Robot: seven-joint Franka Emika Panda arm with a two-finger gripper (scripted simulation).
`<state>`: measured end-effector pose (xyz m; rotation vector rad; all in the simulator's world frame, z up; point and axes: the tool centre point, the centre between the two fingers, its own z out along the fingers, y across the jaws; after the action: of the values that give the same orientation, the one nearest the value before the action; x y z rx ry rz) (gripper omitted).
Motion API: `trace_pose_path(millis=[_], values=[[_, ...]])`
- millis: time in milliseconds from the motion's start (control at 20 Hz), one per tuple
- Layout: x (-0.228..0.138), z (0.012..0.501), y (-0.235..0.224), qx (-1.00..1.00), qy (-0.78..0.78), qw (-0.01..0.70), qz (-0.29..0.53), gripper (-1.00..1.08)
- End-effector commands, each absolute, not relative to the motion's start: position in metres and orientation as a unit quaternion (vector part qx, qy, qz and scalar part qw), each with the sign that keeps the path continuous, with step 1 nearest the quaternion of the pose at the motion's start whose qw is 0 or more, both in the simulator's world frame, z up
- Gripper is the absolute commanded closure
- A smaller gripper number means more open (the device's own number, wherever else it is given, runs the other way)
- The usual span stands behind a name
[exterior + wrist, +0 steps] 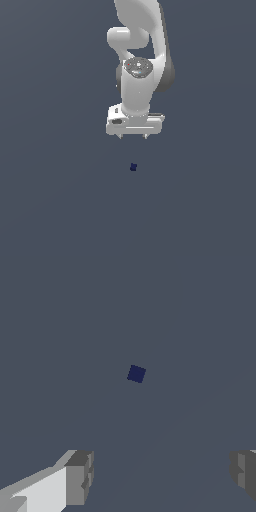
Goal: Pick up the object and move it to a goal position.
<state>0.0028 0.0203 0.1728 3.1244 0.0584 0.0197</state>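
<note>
Hanging above grey floor (50,200): gripper (132,136), jaws spread wide, nothing between them. Right fingertip cut off at frame edge in wrist view; one side barely showing. Below gripper, well apart, untouched: object (133,167), lying on floor. Tiny, dark navy, roughly cube-shaped, so no clear long axis; seen in wrist view (136,374) turned slightly askew to finger line. Upper arm (140,30) cropped at exterior view's top.

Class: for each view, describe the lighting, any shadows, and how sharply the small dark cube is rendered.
Exterior view: flat, even light; no shadow shows under the gripper or the cube, which is a blurry speck. Wrist view: the same flat grey ground, no glare; the cube has crisp edges, and the fingertips show blocky shading.
</note>
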Motion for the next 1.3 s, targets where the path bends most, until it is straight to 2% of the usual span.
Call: trace_pose_path(millis=[0, 600, 1250], values=[[0.003, 0.173, 0.023, 1.0, 0.023, 0.012, 0.006, -0.92], [0.016, 0.157, 0.023, 1.0, -0.003, 0.008, 0.005, -0.92], [0.057, 0.09, 0.025, 0.995, -0.102, 0.001, 0.001, -0.92]])
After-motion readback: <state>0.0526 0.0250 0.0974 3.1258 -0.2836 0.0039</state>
